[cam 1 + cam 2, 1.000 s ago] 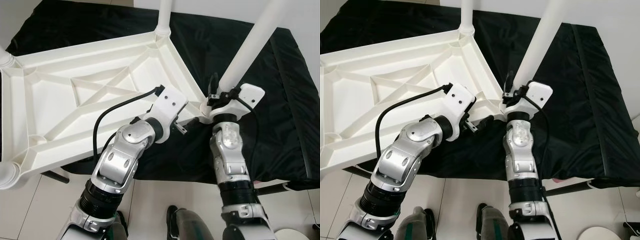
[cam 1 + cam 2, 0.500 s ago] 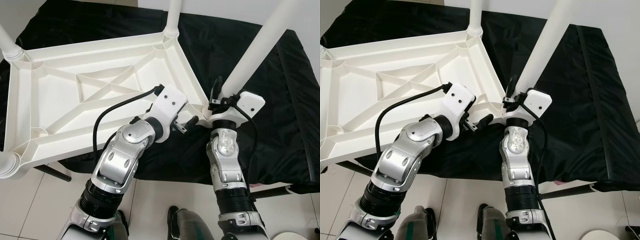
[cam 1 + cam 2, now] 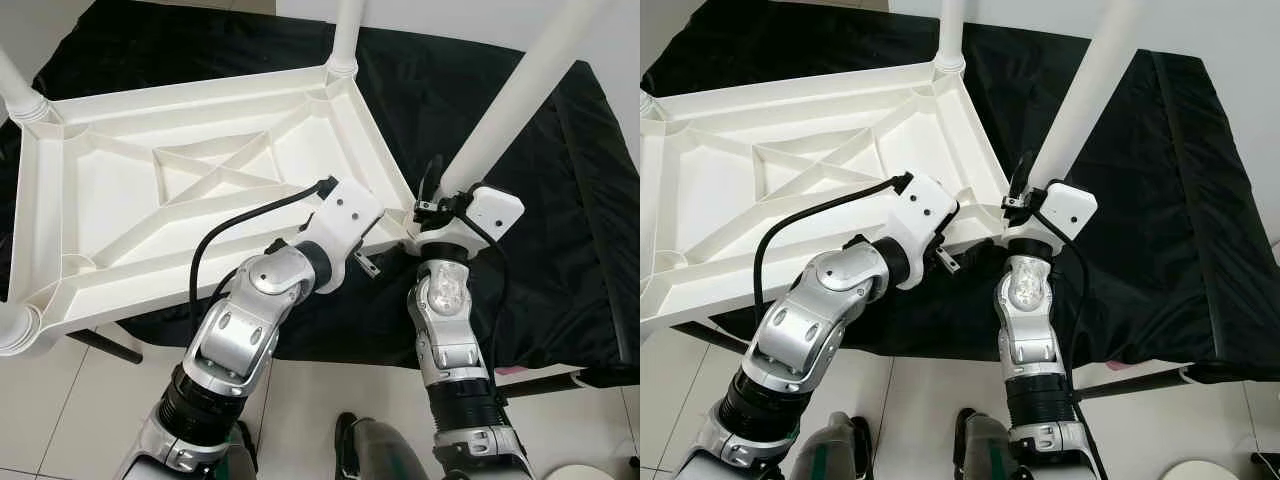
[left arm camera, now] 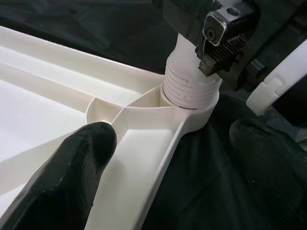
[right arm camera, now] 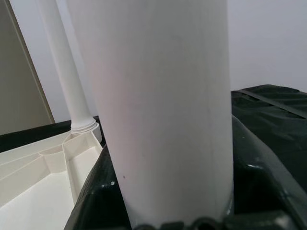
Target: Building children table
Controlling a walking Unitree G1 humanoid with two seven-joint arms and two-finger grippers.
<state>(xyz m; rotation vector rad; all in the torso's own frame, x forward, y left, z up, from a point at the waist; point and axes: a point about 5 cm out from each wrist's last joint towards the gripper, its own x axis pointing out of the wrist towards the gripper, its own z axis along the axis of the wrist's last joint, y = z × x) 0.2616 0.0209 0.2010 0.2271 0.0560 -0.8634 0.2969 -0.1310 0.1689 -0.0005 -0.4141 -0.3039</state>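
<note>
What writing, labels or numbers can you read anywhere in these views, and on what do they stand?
None: no readable text in any view.
The white table frame, its white legs and the black cloth under them are plain.
The casings of the left hand and right hand carry no legible marking.

A plain indoor room: pale tiled floor (image 3: pixel 60 400), white wall (image 5: pixel 268 43), black-draped work surface (image 3: pixel 570 250).
</note>
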